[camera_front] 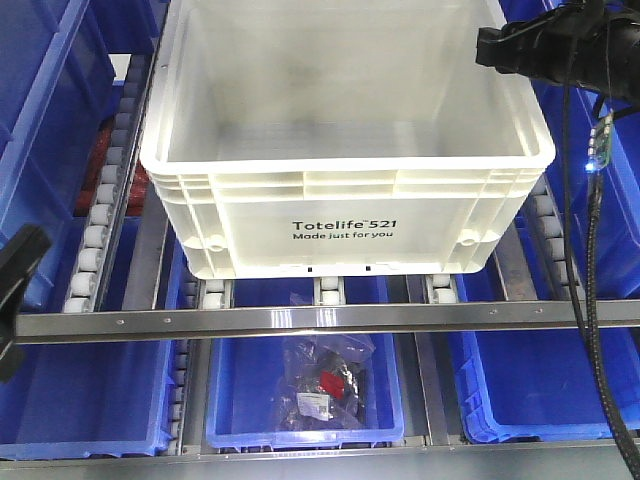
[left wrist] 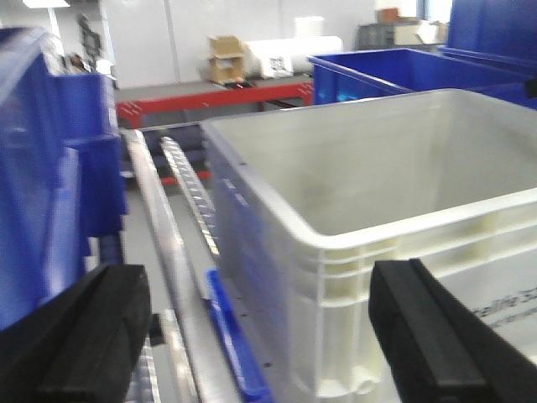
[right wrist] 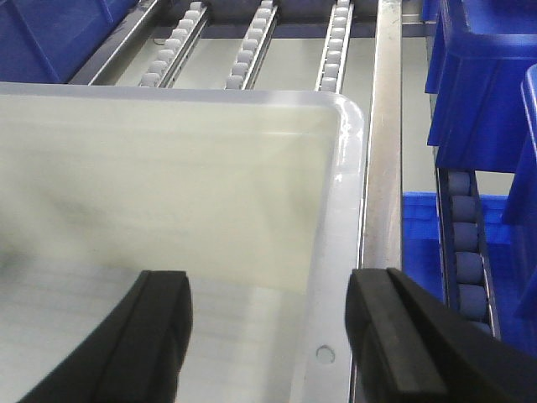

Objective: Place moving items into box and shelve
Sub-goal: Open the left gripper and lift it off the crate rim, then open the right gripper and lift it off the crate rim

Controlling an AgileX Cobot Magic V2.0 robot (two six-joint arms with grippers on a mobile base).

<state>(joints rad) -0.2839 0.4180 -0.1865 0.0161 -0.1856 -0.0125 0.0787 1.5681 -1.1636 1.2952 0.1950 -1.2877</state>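
Note:
The white box (camera_front: 340, 215), printed "Totelife 521", sits on the roller rails of the shelf. What shows of its inside is bare, and the moving items are out of view. In the left wrist view my left gripper (left wrist: 264, 336) is open, its fingers (left wrist: 92, 336) clear of the box's (left wrist: 352, 277) near left corner. My right gripper (right wrist: 277, 336) hangs open over the box's right rim (right wrist: 336, 252), one finger above the inside and the other (right wrist: 403, 336) above the steel rail. The right arm (camera_front: 540, 50) is at the box's far right corner.
Blue bins (camera_front: 40, 120) flank the box on both sides. A steel crossbar (camera_front: 320, 320) runs along the shelf front. On the lower level a blue bin (camera_front: 305, 385) holds bagged parts. Roller tracks (right wrist: 256, 42) continue behind the box.

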